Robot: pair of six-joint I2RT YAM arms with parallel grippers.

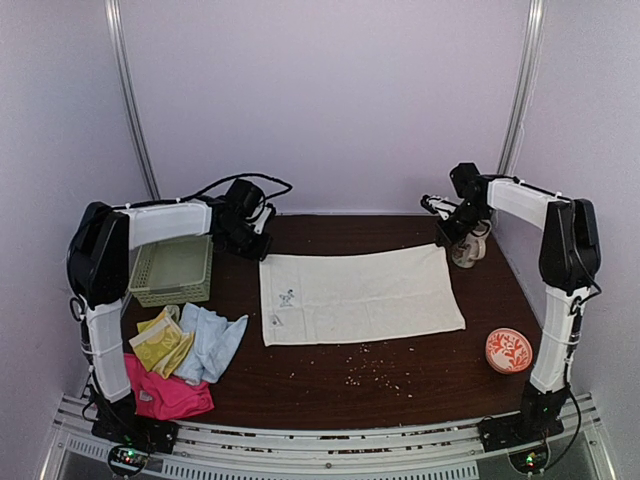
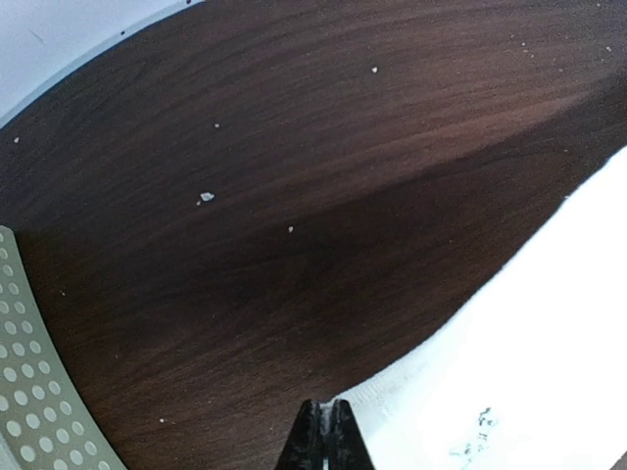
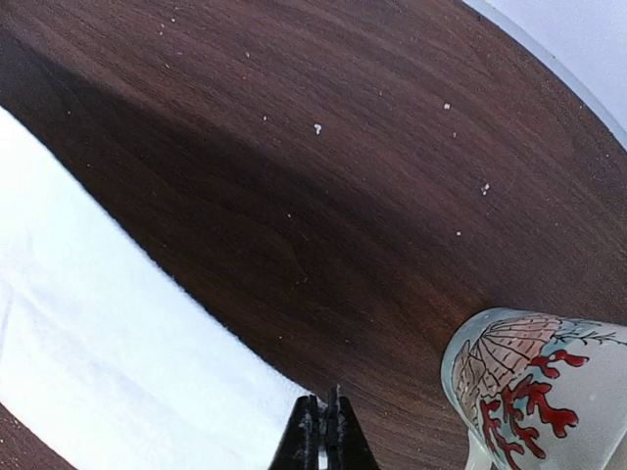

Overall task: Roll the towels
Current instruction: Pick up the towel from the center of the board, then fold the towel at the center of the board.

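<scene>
On table (image 1: 400, 392), four towels (image 1: 355, 295).

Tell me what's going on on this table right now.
Two robot arms are working on a cream-white towel, which lies spread flat mid-table, not yet rolled. The left gripper and right gripper are both shut, each at one far corner of it; whether they have pinched cloth is hard to tell. A pale blue towel, a yellow-green towel and a hot-pink towel lie in a heap at the near left, on the near side of a green basket.
</scene>
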